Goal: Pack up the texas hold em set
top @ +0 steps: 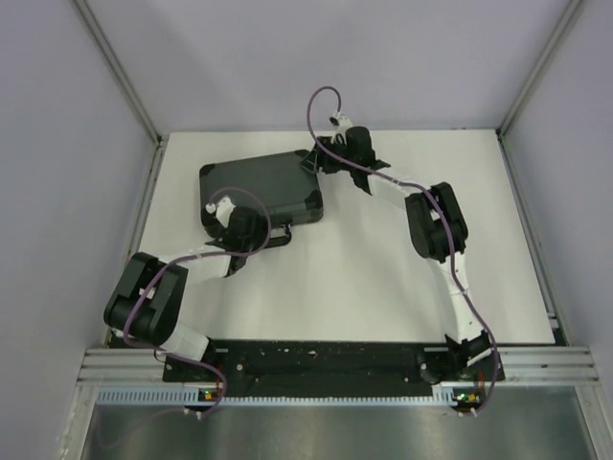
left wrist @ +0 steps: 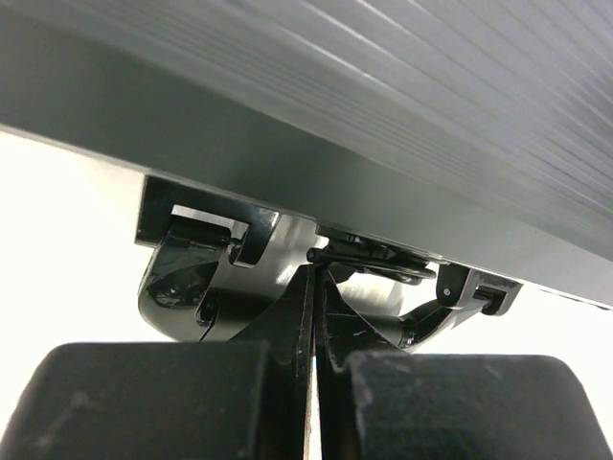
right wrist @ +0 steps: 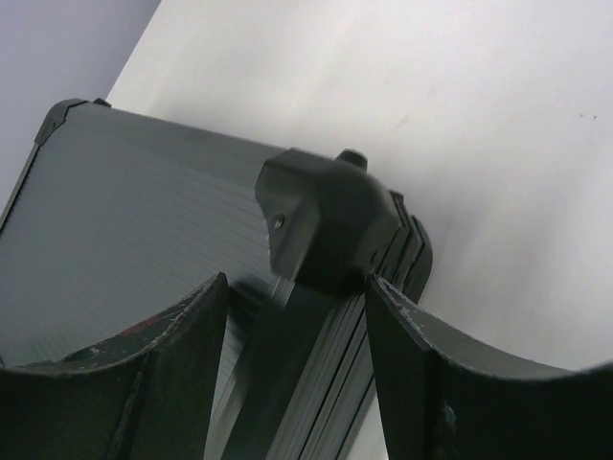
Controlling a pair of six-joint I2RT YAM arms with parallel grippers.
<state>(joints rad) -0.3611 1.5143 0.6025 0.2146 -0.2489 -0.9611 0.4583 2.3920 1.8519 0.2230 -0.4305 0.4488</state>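
Texas hold em set (top: 259, 187), a black rectangular briefcase with ribbed panels and moulded corners, lay closed and flat on the white table (top: 383, 287). It sat in the far left part of the surface and was turned slightly askew to the table's edges. None of its contents could be seen from where I stood. Along its near long edge the black carrying handle (left wrist: 374, 259) stuck out from the side, with a black latch between its two glossy ends. The left gripper (top: 251, 240) was down at that edge, right in front of the handle. Its two black fingers (left wrist: 278, 383) were pressed tightly together with only a hairline slit between them, and I could not tell whether their tips touched the handle. At the far right corner of the case, the right gripper (top: 324, 161) had its worn black fingers (right wrist: 192, 335) standing apart on either side of the rounded black corner cap (right wrist: 326, 220). The corner sat in the gap between them, and whether either finger touched it I could not make out. Pale grey walls (top: 77, 96) enclosed the table on three sides.
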